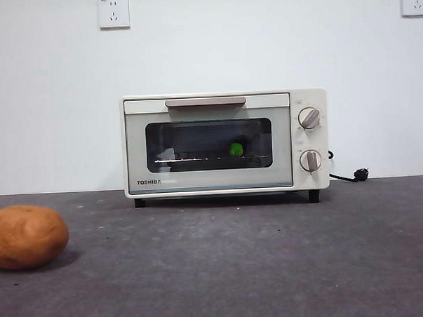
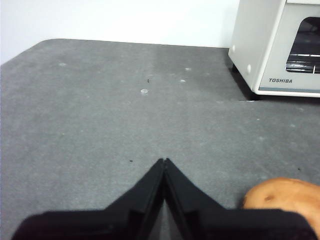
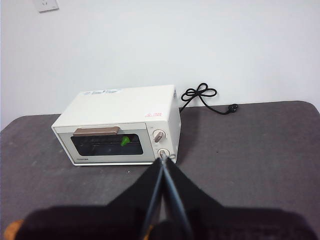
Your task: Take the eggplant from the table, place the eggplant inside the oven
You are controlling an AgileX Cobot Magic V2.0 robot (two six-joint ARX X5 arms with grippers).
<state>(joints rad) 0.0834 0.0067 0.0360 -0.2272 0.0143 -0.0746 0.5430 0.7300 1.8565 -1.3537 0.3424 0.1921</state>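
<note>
The cream-white oven point(image 1: 225, 142) stands at the back of the table point(image 1: 237, 270) with its glass door closed. Behind the glass the eggplant point(image 1: 236, 149) lies on the wire rack; its green stem cap shows clearly, the dark body only faintly. The right wrist view shows the oven point(image 3: 117, 125) from above, with the eggplant's green cap point(image 3: 125, 141) behind the door. My left gripper point(image 2: 164, 161) is shut and empty, low over the table beside the potato. My right gripper point(image 3: 163, 161) is shut and empty, held high in front of the oven. Neither arm appears in the front view.
A brown potato point(image 1: 27, 237) lies at the table's front left, and the potato point(image 2: 285, 197) is close beside my left gripper. A black power cord with plug point(image 3: 207, 97) runs behind the oven on the right. Two wall sockets point(image 1: 114, 12) sit high on the white wall.
</note>
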